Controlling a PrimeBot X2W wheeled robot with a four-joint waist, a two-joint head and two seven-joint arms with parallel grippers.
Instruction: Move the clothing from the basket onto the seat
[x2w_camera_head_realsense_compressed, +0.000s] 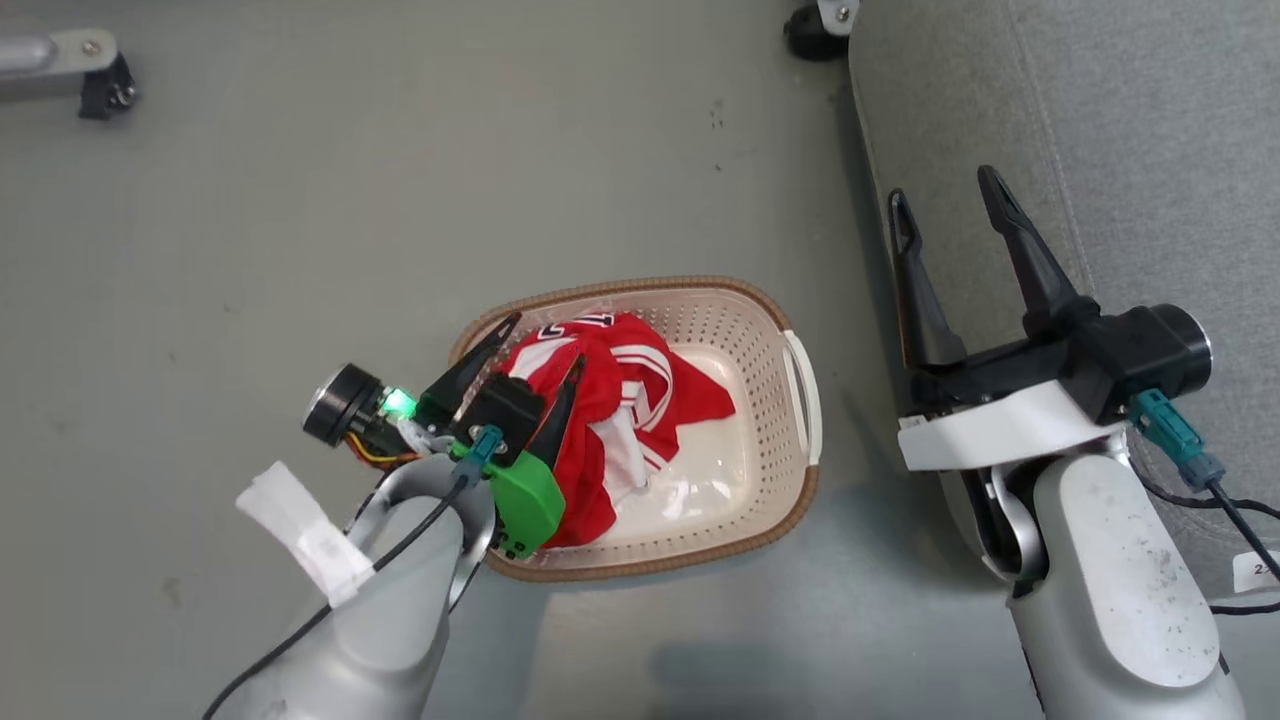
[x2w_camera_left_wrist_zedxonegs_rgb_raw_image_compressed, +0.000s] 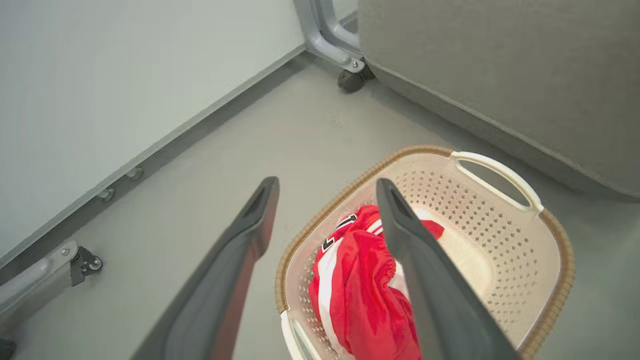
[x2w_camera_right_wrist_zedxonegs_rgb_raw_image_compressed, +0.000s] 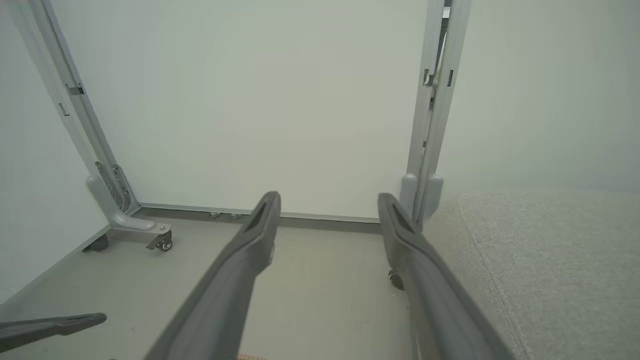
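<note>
While both two-fingered grippers are standing spread wide and gripping nothing, one cream perforated plastic laundry basket (x2w_camera_head_realsense_compressed: 792, 470) with a brown woven-look rim is sitting on the smooth grey floor (x2w_camera_head_realsense_compressed: 350, 200), just beside the large grey upholstered seat cushion (x2w_camera_head_realsense_compressed: 1150, 150). One crumpled heap of red sports clothing (x2w_camera_head_realsense_compressed: 620, 400) is lying inside the basket, bunched toward its left end and leaving the glossy base at the right bare. Within the heap, a gathered elastic edge and a red piece with white stripes and black-white numerals are showing; how many garments are making it up cannot be told. Two pale loop handles are sitting at the basket's ends. The left gripper (x2w_camera_head_realsense_compressed: 548, 340) is hovering over the basket's left end, one dark tapered finger over the rim and the other over the fabric; contact cannot be judged. The right gripper (x2w_camera_head_realsense_compressed: 942, 185) is hanging over the seat's rounded, stitched edge.
</note>
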